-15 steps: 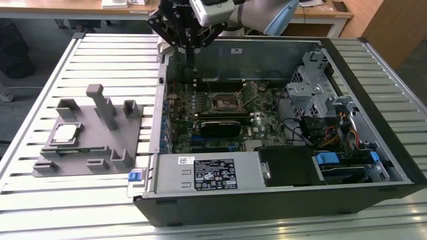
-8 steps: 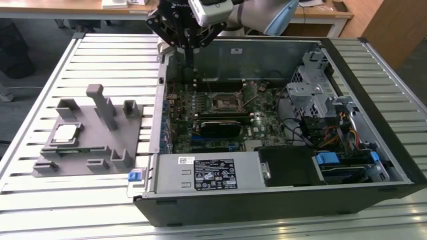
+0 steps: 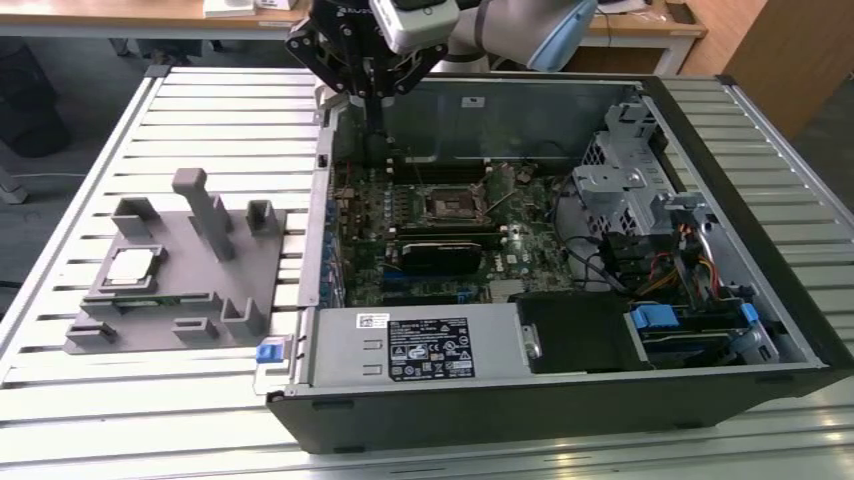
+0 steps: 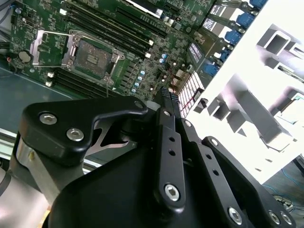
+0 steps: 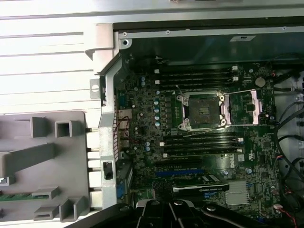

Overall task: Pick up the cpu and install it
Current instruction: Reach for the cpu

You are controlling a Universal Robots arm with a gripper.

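Claw point(image 4: 167, 96) — clenched, empty, over the case point(image 3: 534, 405). Cpu point(image 3: 131, 266) sits on fixture point(image 3: 214, 225); skewed seating could damage the socket point(image 5: 203, 110).

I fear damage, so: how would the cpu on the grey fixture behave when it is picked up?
The cpu looks like a thin, flat, metal-topped square, so it is probably stiff and light. Its smooth top may be slippery. It lies flat on the grey fixture, so it should not roll or tip.

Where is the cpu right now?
The cpu lies on the grey fixture at the exterior view's left, beside the open computer case.
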